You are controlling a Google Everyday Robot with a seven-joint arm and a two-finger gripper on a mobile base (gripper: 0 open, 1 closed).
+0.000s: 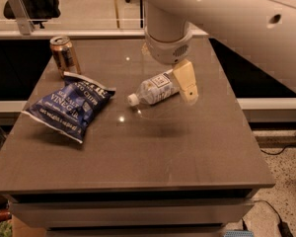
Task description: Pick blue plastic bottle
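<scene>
The blue plastic bottle is small and clear, with a white cap and a pale label bearing a dark square mark. It lies on its side near the middle of the brown table, cap pointing to the front left. My gripper hangs from the large white arm and sits above the bottle's base end, on its right side, well above the table top. It holds nothing that I can see.
A blue chip bag lies flat at the left of the table. A metal can stands upright at the far left corner. The table's front edge and right edge drop to the floor.
</scene>
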